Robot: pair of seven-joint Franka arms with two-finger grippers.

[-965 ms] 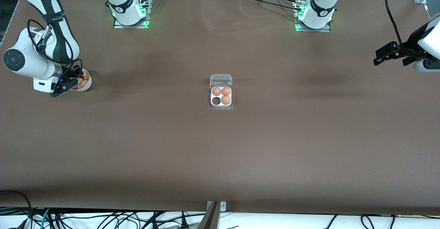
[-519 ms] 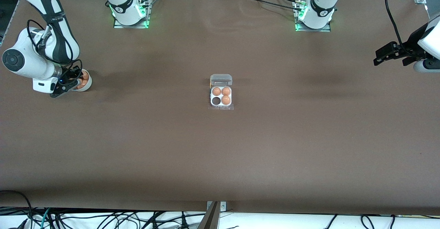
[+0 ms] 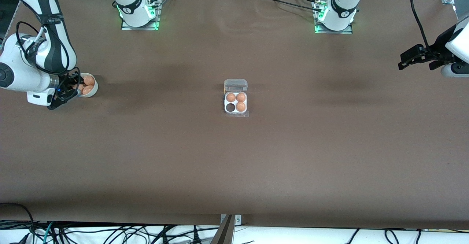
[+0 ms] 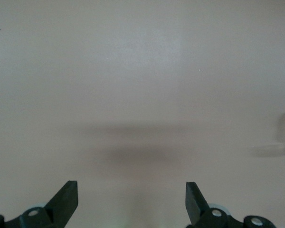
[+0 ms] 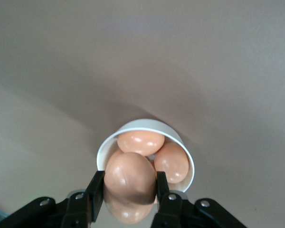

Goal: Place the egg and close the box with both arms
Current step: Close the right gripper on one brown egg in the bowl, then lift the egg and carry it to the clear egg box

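Clamping smooth tan-orange egg in right gripper over round white bowl near desk edge; left gripper waiting wide apart; square white four-cell box mid-desk, clear lid raised.

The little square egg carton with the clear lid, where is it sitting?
The white four-cell egg carton sits mid-table in the front view, lid open, holding three tan eggs.

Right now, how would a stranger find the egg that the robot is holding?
Look at the right arm's end of the table, where a white bowl holds eggs. Just above it, the right gripper is shut on one egg. It alone sits between black fingers; the others lie in the bowl.
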